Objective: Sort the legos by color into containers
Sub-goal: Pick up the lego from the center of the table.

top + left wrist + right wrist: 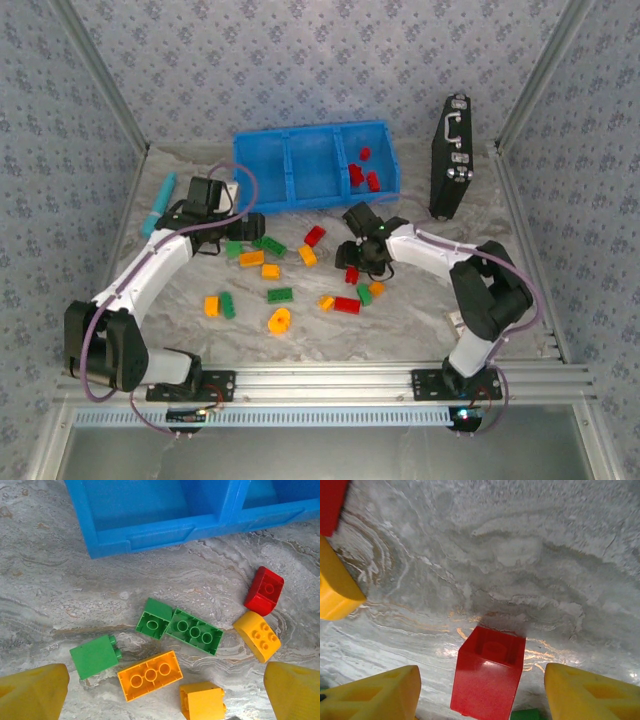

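Observation:
The blue tray point(310, 165) stands at the back; its right compartment holds three red bricks point(360, 175), and its front wall point(150, 530) shows in the left wrist view. My left gripper point(165, 695) is open above an upturned orange brick point(150, 675), with green bricks point(195, 631) just beyond and a red brick point(264, 591) to the right. My right gripper point(482, 697) is open around a red brick point(487, 677) lying on the table, and neither finger touches it. In the top view the left gripper point(240, 225) and right gripper point(355, 255) hover over the scattered bricks.
A black case point(452, 158) stands at the back right. A teal cylinder point(158, 203) lies at the far left. More bricks lie near the front: orange point(279, 320), green point(280, 294), red point(346, 305). A yellow brick point(335, 590) sits left of the right gripper.

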{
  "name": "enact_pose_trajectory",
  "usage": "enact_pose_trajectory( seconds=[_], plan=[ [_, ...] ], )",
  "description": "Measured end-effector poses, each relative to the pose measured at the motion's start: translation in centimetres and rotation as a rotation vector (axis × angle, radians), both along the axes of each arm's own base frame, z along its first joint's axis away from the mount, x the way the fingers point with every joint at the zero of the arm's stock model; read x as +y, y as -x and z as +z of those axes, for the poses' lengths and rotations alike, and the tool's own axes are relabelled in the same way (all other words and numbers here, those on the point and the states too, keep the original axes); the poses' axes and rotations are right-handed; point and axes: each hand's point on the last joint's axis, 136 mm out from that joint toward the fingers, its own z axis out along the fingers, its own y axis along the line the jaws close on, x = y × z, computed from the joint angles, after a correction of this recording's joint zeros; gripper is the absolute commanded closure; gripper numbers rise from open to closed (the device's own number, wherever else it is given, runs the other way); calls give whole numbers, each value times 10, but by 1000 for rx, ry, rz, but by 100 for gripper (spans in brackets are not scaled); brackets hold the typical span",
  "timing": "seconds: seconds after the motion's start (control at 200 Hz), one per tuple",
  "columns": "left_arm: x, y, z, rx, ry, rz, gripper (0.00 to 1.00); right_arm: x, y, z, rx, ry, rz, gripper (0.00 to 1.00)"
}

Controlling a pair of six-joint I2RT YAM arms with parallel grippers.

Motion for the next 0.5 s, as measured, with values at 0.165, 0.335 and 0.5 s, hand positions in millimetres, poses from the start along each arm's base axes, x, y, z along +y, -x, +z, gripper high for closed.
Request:
enact_pose_trajectory(
  seconds=[0.165,0.335,0.5],
  plan=[
    [-2,1,0,2,8,-6,0,-1,5,-12,35,24,-2,43],
    [-1,1,1,0,8,-6,0,-3,12,-21,65,54,14,64],
    [-1,1,2,-3,7,-8,0,-6,5,-15,51,68,26,71]
  ],
)
